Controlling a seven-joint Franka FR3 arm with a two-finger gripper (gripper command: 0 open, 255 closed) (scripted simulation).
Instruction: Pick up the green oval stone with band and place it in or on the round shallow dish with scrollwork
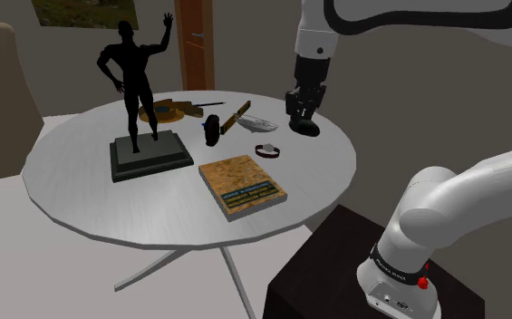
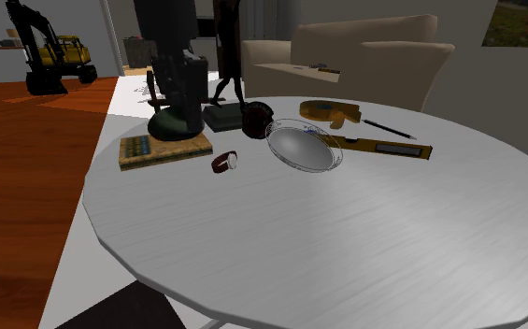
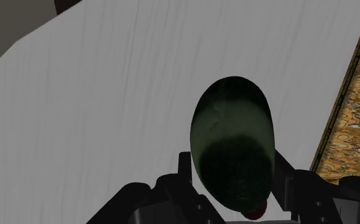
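Note:
The green oval stone (image 3: 232, 127) is dark and glossy, and my gripper (image 3: 232, 164) is shut on it, one black finger on each side. It is held well above the white round table (image 1: 154, 213), near the edge beside the stand. In the shoulder view the gripper (image 1: 303, 120) hangs over the stone (image 1: 308, 130). The round shallow dish (image 1: 256, 124) lies a little to the shoulder view's left of it. In the second exterior view the stone (image 2: 179, 129) shows under the gripper (image 2: 176, 105), left of the pale, see-through dish (image 2: 304, 147).
A book (image 1: 242, 186) lies near the stone. A small dark ring (image 1: 267, 149) lies between the book and the dish. A black figure statue (image 1: 140, 82), a black lump (image 1: 213, 130), a yellow level (image 2: 383, 147) and a yellow tool (image 2: 332, 110) stand farther back.

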